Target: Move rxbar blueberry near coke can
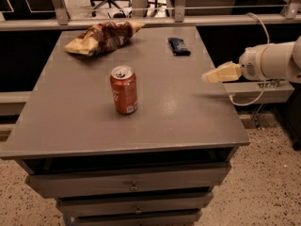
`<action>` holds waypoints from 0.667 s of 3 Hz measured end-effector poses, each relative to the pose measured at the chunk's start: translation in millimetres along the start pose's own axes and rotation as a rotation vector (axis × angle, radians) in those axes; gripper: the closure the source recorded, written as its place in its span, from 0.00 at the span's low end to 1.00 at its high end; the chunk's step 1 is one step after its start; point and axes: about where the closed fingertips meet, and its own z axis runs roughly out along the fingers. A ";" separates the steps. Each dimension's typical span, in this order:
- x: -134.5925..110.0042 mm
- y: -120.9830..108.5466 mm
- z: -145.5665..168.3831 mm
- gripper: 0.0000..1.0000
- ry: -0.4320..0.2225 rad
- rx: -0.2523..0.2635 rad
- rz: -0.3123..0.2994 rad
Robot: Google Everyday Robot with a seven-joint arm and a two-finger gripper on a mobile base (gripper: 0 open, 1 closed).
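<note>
The rxbar blueberry (179,46) is a small dark navy wrapped bar lying flat near the table's far right corner. The coke can (124,90) stands upright at the middle of the grey table, red-orange with a silver top. My gripper (210,76) comes in from the right on a white arm, with cream-coloured fingers pointing left over the table's right edge. It is well in front of the bar and to the right of the can. It holds nothing.
A large brown-and-tan snack bag (102,36) lies at the table's far left. The grey table (66,126) has drawers below its front edge. A railing and an office chair stand behind it. A white cable hangs by the arm at right.
</note>
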 end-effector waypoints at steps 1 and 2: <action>-17.4 9.7 24.2 0.00 -0.030 -0.010 0.021; -29.9 21.2 70.6 0.00 -0.054 -0.024 0.041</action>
